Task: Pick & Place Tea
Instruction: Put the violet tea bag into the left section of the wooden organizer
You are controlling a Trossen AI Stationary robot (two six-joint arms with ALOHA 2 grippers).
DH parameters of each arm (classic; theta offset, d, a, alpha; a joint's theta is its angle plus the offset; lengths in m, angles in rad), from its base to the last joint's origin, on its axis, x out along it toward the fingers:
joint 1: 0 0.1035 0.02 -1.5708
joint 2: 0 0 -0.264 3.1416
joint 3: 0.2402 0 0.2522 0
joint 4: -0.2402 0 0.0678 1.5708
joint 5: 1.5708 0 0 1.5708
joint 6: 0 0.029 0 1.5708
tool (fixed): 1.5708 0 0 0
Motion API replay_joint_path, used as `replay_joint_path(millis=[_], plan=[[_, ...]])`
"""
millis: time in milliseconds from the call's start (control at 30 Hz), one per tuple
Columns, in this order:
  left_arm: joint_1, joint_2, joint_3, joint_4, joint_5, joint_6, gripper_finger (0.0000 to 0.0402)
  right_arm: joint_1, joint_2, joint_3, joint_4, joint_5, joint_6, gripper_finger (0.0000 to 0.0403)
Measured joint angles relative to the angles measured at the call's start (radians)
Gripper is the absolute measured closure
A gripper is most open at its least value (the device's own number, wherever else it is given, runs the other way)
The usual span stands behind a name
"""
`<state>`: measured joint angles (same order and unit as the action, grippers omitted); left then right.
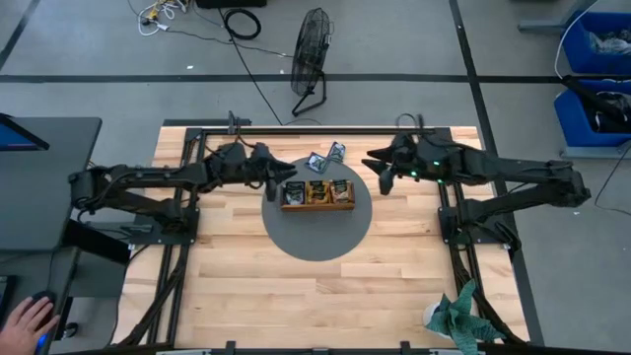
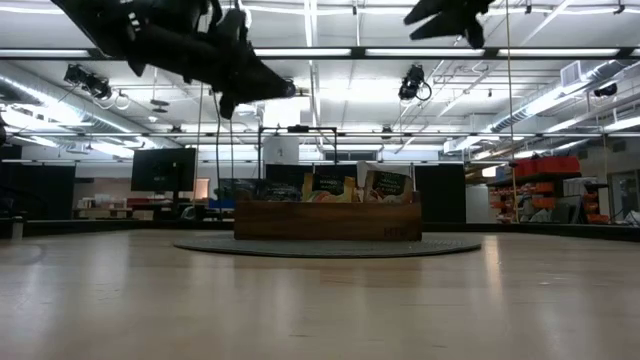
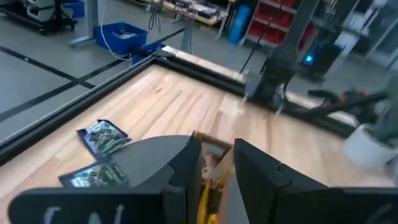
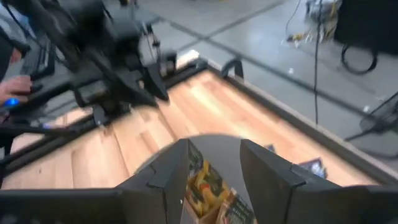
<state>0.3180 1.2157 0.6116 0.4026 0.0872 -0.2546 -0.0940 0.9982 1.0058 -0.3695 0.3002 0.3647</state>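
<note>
A brown wooden tray (image 1: 317, 194) lies on a round grey mat (image 1: 315, 237) and holds several tea sachets (image 2: 388, 184) standing upright in its compartments. Two more sachets lie flat at the mat's far edge (image 1: 317, 163) (image 1: 336, 151); they also show in the left wrist view (image 3: 102, 135) (image 3: 93, 176). My left gripper (image 1: 273, 187) hovers open just left of the tray's left end (image 3: 211, 152), well above the table in the low view (image 2: 228, 98). My right gripper (image 1: 384, 179) hovers open to the right of the tray, high up (image 4: 214, 152). Neither holds anything.
A floor fan (image 1: 313, 54) stands beyond the table's far edge. A green and white object (image 1: 456, 318) sits at the near right corner. A person's hand (image 1: 30, 318) rests on a desk at the lower left. Bare wood lies in front of the mat.
</note>
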Motion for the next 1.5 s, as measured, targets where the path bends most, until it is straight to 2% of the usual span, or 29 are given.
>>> replay_joint_path(millis=[433, 867, 1300, 1500], plan=[[0.000, -0.174, 0.000, -0.005, 0.012, -0.154, 0.0303, -0.278, 0.224, 0.000, 0.016, -0.342, 0.181, 0.0250], [0.000, -0.237, 0.000, -0.003, 0.012, -0.208, 0.0303, -0.497, 0.427, 0.000, 0.037, -0.503, 0.250, 0.0250], [0.000, -0.237, 0.000, 0.020, 0.011, -0.260, 0.0303, -0.624, 0.689, 0.000, 0.193, -0.692, 0.335, 0.0250], [0.000, -0.237, 0.000, 0.030, 0.011, -0.264, 0.0303, -0.659, 0.748, 0.000, 0.238, -0.688, 0.370, 0.0250]])
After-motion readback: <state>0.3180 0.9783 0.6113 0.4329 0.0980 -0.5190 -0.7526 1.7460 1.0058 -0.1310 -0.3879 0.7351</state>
